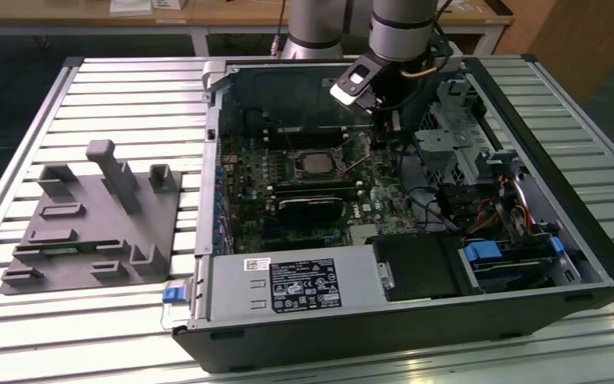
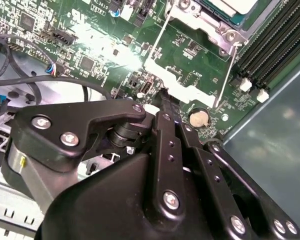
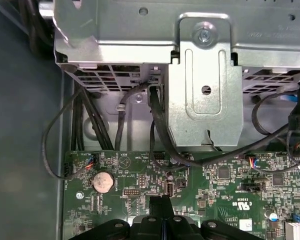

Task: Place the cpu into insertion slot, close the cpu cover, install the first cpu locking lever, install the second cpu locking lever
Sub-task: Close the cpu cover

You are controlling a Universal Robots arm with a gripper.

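Inside the open computer case, the cpu lies flat in the insertion slot, its pale top uncovered and the silvery cpu cover standing open. Thin wire levers run along two sides of the socket. My gripper hangs over the motherboard at the exterior view's right of the socket. In both wrist views its black fingers meet with nothing between them. The gripper sits just off the socket's silvery outer edge, near a coin battery. In the first wrist view the gripper points down at the green board.
A grey power-supply box fills the case's near side, with a long black card beside the socket. The metal drive cage and loose black cables crowd the gripper's side. A grey fixture block stands outside on the slatted table.
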